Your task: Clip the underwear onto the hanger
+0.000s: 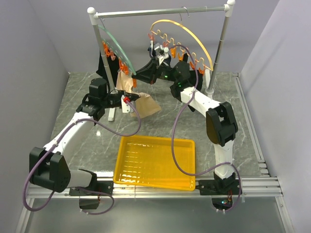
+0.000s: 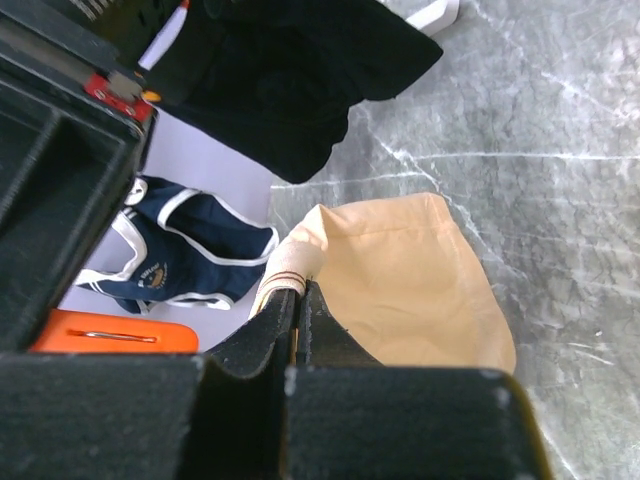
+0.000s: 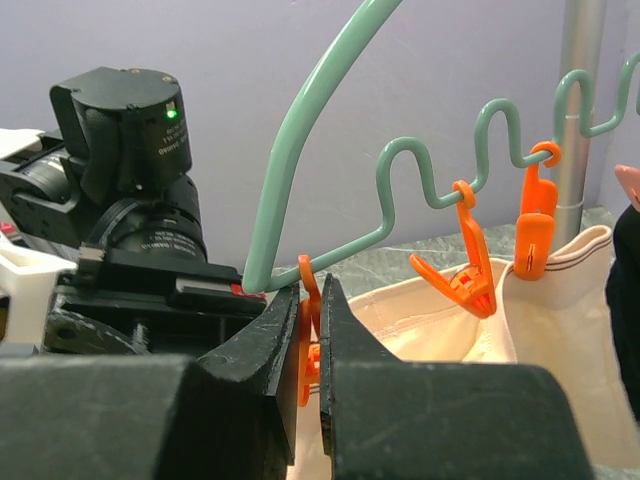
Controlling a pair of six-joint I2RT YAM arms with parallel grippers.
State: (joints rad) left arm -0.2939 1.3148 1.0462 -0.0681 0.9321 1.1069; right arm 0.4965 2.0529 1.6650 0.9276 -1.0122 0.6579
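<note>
Left gripper (image 2: 300,292): clenched on the striped waistband edge of the underwear (image 2: 410,270), left of centre, just below the hanger's near end.
Right gripper (image 3: 310,305): pinched on an orange clip (image 3: 307,340) at the near end of the hanger (image 3: 300,130); the arm reaches in from the right.
Underwear: beige; its top is held up by the left gripper close under the hanger and the rest hangs down toward the table (image 2: 560,150). In the top view it lies left of centre, beyond the tray (image 1: 121,167).
Hanger: green arc on the left part of the rack (image 1: 160,12), with orange clips along its wavy wire.
Second clip (image 3: 465,275): hangs from the wire to the right of the gripped one, jaws spread, in front of the beige cloth.
Third clip (image 3: 535,230): farther right, seemingly biting the waistband.
Yellow hanger (image 1: 194,36): on the right part of the rack.
Black garment (image 2: 290,70): above the underwear in the left wrist view.
Navy brief (image 2: 190,250): left of the underwear there.
Tray: yellow, near, between the arm bases.
</note>
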